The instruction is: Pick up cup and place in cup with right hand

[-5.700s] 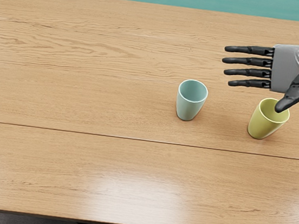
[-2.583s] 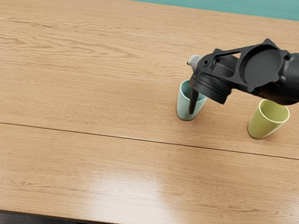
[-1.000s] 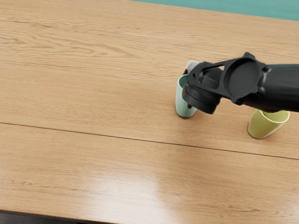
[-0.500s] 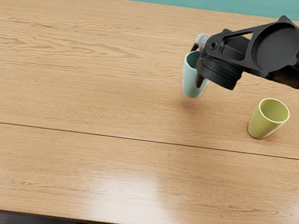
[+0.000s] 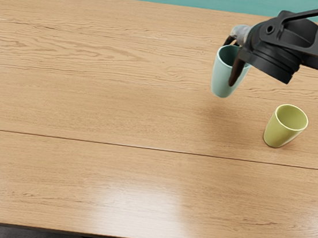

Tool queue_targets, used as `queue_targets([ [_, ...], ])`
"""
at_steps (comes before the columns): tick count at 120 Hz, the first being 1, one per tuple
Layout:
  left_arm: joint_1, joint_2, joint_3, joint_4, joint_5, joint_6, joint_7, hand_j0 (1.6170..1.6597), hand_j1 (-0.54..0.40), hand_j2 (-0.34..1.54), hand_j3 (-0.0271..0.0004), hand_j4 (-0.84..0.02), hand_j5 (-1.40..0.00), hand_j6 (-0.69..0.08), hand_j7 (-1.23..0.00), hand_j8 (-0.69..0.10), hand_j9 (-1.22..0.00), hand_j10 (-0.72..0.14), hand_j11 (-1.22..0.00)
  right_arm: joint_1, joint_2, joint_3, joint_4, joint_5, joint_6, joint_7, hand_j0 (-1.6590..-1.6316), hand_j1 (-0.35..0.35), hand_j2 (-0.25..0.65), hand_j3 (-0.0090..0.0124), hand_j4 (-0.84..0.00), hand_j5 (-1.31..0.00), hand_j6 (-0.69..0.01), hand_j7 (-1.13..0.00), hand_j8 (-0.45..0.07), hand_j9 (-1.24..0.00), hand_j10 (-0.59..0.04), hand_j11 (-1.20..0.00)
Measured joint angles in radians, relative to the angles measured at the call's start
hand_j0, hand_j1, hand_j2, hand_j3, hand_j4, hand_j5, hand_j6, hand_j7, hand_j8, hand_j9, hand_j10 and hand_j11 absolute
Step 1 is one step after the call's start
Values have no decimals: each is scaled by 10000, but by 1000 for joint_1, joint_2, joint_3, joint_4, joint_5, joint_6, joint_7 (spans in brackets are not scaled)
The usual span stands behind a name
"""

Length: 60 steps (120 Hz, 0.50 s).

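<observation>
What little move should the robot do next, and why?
Probably carry the blue cup rightward in the picture, over the yellow cup: the right hand grips the blue one in the air, but it isn't above the yellow one yet.

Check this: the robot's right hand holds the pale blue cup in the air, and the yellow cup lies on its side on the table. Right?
Not quite: the yellow cup stands upright on the table, as the head view shows. The right hand does hold the pale blue cup in the air.

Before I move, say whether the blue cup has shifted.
Yes: the blue cup rose off the table and went picture-right relative to the yellow cup.
</observation>
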State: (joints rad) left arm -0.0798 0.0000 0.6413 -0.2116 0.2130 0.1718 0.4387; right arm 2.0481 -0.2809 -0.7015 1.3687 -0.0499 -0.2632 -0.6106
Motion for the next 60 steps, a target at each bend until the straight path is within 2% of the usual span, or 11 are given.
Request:
queue_targets([
  [23, 0, 0, 0, 0, 0, 0, 0, 16581, 3490, 0, 0, 0, 0, -1, 0, 0, 0, 0, 0, 17, -103, -1, 74, -32, 2, 0, -16543, 800, -357, -3, -4430, -5972, -2741, -5879, -3088, -5974, -4421, -5987],
  [25, 0, 0, 1, 0, 0, 0, 0, 16581, 3490, 0, 0, 0, 0, 0, 0, 0, 0, 0, 0, 17, -114, -1, 81, -36, 2, 0, -16541, 727, -561, -3, -4428, -5974, -2740, -5879, -3073, -5982, -4415, -5998],
  [40, 0, 0, 1, 0, 0, 0, 0, 16581, 3490, -1, 0, 0, 0, 0, 0, 0, 0, 0, 0, 20, -189, -1, 120, -64, 5, 0, -16541, 505, -634, -3, -4447, -5929, -3042, -5866, -3302, -5931, -4440, -5941],
  [45, -1, 0, 1, 0, 0, 0, 0, 16581, 3490, -1, 0, 0, 0, 0, 0, 0, 0, 0, 0, 23, -212, -1, 131, -72, 8, 0, -16536, 325, -996, -4, -4445, -5921, -3157, -5859, -3369, -5920, -4441, -5928],
  [49, -2, 0, 1, 0, 0, 0, 0, 16581, 3490, -1, 0, 0, 0, 0, 0, 1, 0, 1, 0, 26, -227, -1, 138, -78, 9, 0, -16538, 371, -790, -4, -4452, -5904, -3218, -5855, -3425, -5899, -4451, -5906],
  [51, -2, 0, 1, 0, 0, 0, 0, 16581, 3490, -1, 0, 0, 0, 0, 0, 0, 0, 1, 0, 26, -234, -1, 141, -81, 10, 0, -16535, 277, -1046, -5, -4450, -5903, -3241, -5852, -3437, -5898, -4449, -5904],
  [56, -2, 0, 2, 0, 0, 0, 0, 16581, 3490, -1, 0, 0, 0, 0, 0, 0, 0, 0, 0, 28, -253, -1, 150, -88, 11, 0, -16539, 374, -740, -4, -4447, -5890, -3281, -5845, -3463, -5877, -4450, -5885],
  [60, -2, 0, 2, 0, 0, 0, 0, 16581, 3490, -1, 0, 0, 0, 0, 0, 0, 0, 0, 0, 29, -267, -1, 157, -94, 12, 0, -16532, 206, -1152, -5, -4439, -5890, -3303, -5840, -3471, -5870, -4447, -5876],
])
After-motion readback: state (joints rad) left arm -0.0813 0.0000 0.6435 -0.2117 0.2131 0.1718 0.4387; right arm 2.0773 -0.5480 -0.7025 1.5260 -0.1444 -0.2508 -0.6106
